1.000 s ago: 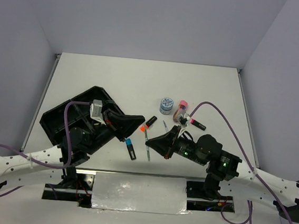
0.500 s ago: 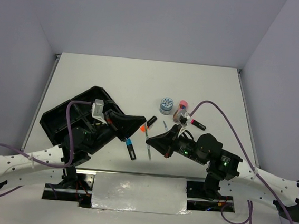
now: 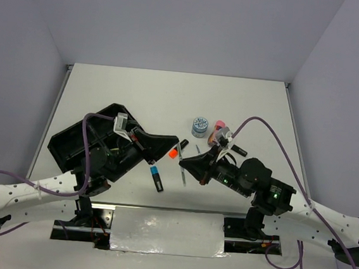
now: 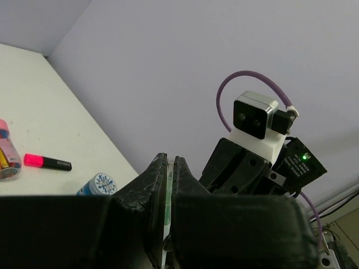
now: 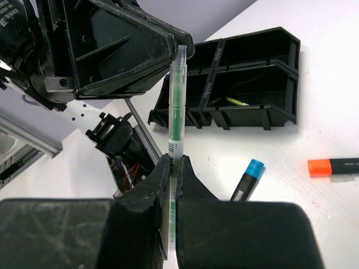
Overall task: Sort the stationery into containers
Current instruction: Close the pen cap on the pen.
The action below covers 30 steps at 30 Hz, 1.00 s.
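left arm stretched up-right from base, right arm angled in from the right, left gripper (image 3: 172, 143) and right gripper (image 3: 182, 162) nearly tip to tip, right fingers (image 5: 147, 190) clamped on green pen (image 5: 175, 106), left fingers (image 4: 147, 190) pinched on its top end

Robotics lab test cell: plain white tabletop (image 3: 170, 95) boxed in by bare pale-lilac wall panels (image 3: 177, 26), exposed purple cables (image 3: 257, 119), silvery rectangular sheet (image 3: 167, 232) at near edge.
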Motion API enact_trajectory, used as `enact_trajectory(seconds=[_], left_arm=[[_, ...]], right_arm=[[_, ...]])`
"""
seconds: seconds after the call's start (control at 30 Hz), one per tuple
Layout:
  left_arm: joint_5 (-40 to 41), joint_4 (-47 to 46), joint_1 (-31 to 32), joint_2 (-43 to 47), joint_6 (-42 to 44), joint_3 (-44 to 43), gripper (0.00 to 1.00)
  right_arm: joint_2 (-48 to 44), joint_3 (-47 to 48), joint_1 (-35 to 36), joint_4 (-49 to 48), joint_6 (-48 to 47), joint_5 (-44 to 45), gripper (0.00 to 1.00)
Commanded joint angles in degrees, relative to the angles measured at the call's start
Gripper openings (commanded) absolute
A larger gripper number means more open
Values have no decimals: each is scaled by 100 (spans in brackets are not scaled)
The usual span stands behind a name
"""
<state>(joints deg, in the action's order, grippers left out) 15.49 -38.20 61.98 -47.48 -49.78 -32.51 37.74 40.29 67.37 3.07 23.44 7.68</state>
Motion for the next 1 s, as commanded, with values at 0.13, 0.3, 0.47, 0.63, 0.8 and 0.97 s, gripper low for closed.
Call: enact_trajectory(seconds=[0.13, 0.3, 0.47, 0.63, 0.8, 0.97], left_arm=[[-353, 145, 8, -33, 249, -79, 12], [-204, 717, 8, 64, 609, -440, 31], [-309, 901, 8, 73, 821, -668, 49], [-432, 840, 8, 90, 829, -564, 51], [-652, 717, 8, 55, 829, -510, 50], [-1012, 708, 8, -59, 900, -660, 0]], right_arm=[[242, 787, 48, -457, -436, -64, 0], [305, 735, 39, -351, -323, -118, 0], [366, 804, 48, -202, -296, -136, 0], [357, 831, 39, -219, -279, -65, 0], [427, 928, 48, -158, -270, -56, 0], [524, 998, 48, -105, -261, -65, 0]])
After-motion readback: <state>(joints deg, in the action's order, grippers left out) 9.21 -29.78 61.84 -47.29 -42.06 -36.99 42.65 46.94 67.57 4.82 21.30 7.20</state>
